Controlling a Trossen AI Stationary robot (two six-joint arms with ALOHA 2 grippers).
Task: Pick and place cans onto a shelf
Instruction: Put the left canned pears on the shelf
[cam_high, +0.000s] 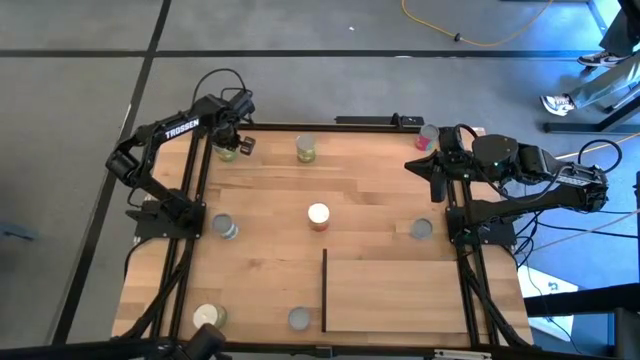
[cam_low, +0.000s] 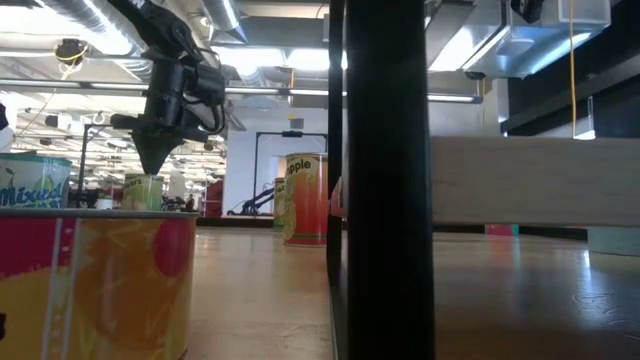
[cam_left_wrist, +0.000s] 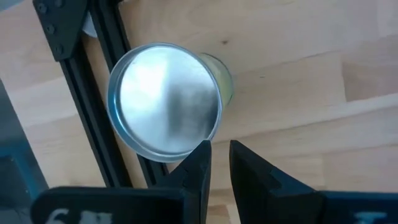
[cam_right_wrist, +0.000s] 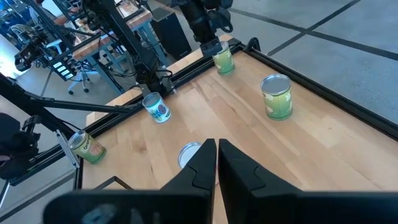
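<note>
My left gripper (cam_high: 229, 138) is at the table's far left corner, pointing down, fingers shut with only a narrow slit (cam_left_wrist: 219, 160). It hangs just over the near rim of a green-sided can with a silver top (cam_left_wrist: 165, 99), which stands upright on the table (cam_high: 226, 150) (cam_low: 143, 192). My right gripper (cam_high: 437, 168) waits shut over the table's far right (cam_right_wrist: 216, 149). Other cans stand upright: a green one (cam_high: 305, 149), a white-topped red one (cam_high: 318, 215), grey-topped ones (cam_high: 222, 227) (cam_high: 421, 229). The shelf panel (cam_high: 400, 290) lies at the near right, with its black strip (cam_high: 324, 290). My left gripper points down at the silver-topped can's rim (cam_left_wrist: 202, 140); I cannot tell whether its fingertips touch the rim or hang just above it. The can stands upright on the table.
More cans stand at the near edge (cam_high: 208, 318) (cam_high: 298, 319), and a red one sits at the far right corner (cam_high: 428, 137). Black frame rails (cam_high: 190, 200) (cam_high: 462, 230) run along both table sides. A close can (cam_low: 100, 285) and the black strip (cam_low: 380, 180) block much of the low view.
</note>
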